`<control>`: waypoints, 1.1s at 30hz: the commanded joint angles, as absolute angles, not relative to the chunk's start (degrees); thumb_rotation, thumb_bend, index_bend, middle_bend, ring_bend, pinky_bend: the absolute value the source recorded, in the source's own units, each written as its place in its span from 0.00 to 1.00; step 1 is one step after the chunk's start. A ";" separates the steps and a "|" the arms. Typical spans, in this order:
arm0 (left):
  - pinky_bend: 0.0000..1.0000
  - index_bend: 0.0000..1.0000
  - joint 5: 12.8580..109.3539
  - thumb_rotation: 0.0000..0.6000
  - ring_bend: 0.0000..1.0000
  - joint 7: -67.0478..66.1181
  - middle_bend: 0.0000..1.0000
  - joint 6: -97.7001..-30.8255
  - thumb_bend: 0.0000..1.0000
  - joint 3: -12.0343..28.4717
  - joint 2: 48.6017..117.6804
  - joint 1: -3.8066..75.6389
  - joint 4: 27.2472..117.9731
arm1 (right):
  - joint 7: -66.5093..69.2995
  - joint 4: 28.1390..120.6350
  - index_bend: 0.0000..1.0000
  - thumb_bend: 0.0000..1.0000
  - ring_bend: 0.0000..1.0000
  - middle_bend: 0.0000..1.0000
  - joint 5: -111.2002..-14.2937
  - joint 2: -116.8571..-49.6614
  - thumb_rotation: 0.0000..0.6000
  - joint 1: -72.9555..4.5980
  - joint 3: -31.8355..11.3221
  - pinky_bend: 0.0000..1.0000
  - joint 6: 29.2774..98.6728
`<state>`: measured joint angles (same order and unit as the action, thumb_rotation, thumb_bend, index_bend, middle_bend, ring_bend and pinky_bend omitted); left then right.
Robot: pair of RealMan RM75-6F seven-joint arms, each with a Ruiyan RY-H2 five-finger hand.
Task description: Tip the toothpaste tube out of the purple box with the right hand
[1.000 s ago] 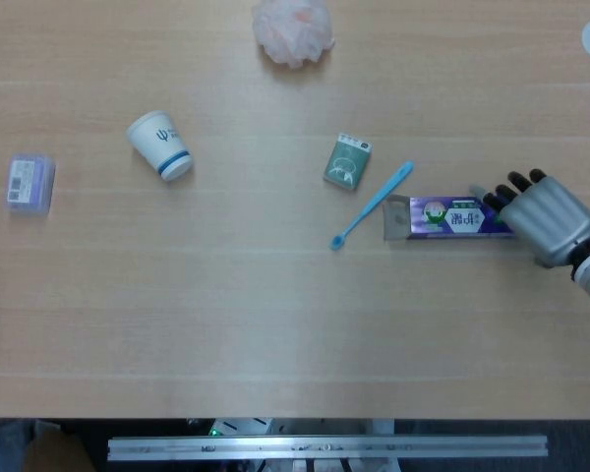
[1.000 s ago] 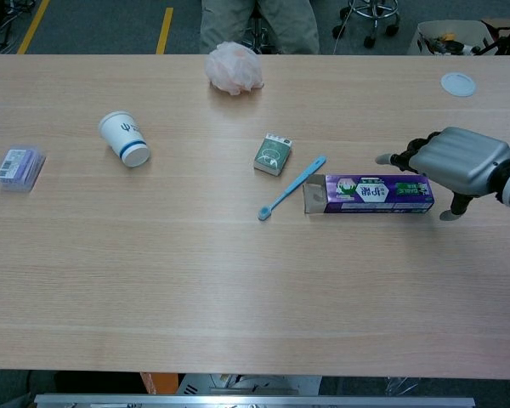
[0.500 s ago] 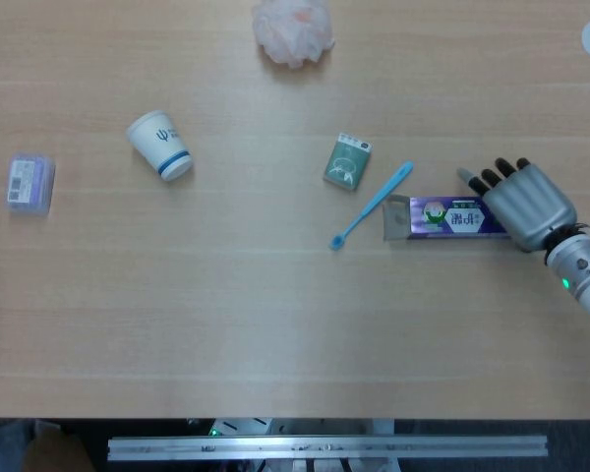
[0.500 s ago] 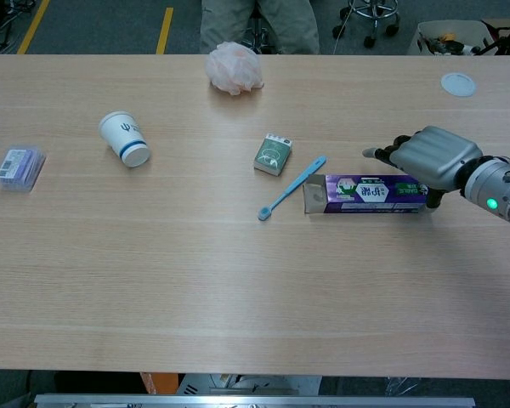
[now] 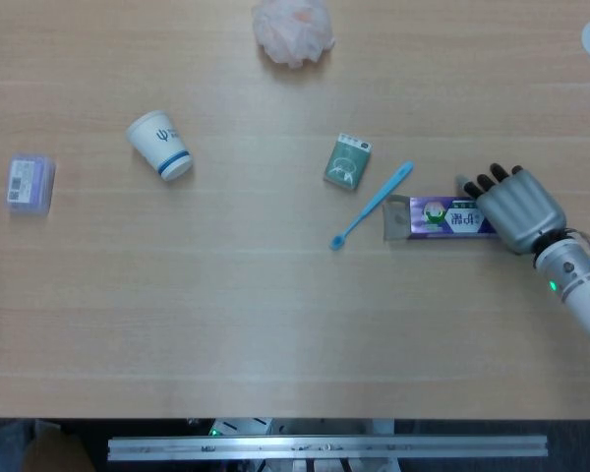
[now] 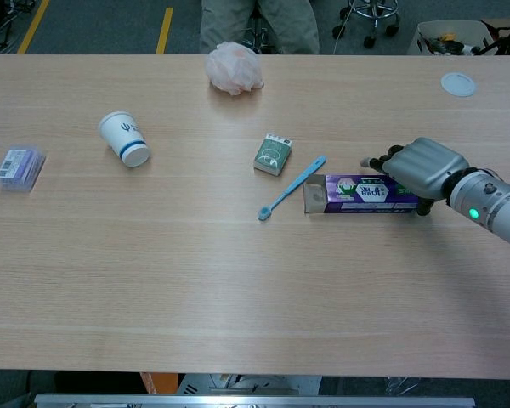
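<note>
Long purple cardboard toothpaste box (image 5: 442, 217) lies flat on the light wood table (image 5: 275, 315), open flap end facing the blue plastic toothbrush (image 5: 372, 205). Right hand (image 5: 516, 206) sits over the closed end, fingers (image 6: 382, 160) draped across the far edge. Can't tell if it's gripped yet. Prob placed there so lifting tilts the mouth down. Tube not visible, presumably inside. Left hand out of shot.

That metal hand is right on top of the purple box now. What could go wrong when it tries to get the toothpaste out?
The right hand covers only the far end of the purple box, so the box might slip or twist as it lifts. The open flap faces the blue toothbrush lying close by; a sliding tube or swinging box could knock it. If the box is squeezed hard, the tube may jam inside.
</note>
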<state>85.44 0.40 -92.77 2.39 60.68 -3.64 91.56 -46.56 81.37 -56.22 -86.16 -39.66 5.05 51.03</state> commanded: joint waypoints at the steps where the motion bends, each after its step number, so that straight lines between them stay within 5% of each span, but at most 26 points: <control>1: 0.19 0.23 85.49 1.00 0.18 0.53 0.20 -92.82 0.33 2.35 60.61 -3.67 91.45 | -46.27 79.68 0.26 0.25 0.25 0.33 -57.56 -87.29 1.00 -39.10 5.16 0.49 52.25; 9: 0.19 0.23 85.34 1.00 0.18 0.71 0.20 -92.89 0.33 2.34 60.52 -3.77 91.39 | -44.74 78.95 0.47 0.36 0.37 0.42 -60.25 -87.52 1.00 -38.79 4.04 0.64 53.69; 23: 0.19 0.23 85.11 1.00 0.18 1.23 0.20 -93.15 0.33 2.35 60.27 -4.06 91.12 | -46.89 86.45 0.49 0.36 0.42 0.43 -62.21 -81.21 1.00 -42.57 0.90 0.68 52.08; 33: 0.19 0.23 85.13 1.00 0.18 1.08 0.20 -93.30 0.33 2.17 60.54 -4.31 91.16 | -61.98 94.60 0.49 0.36 0.42 0.43 -48.20 -74.43 1.00 -55.59 -1.43 0.68 43.75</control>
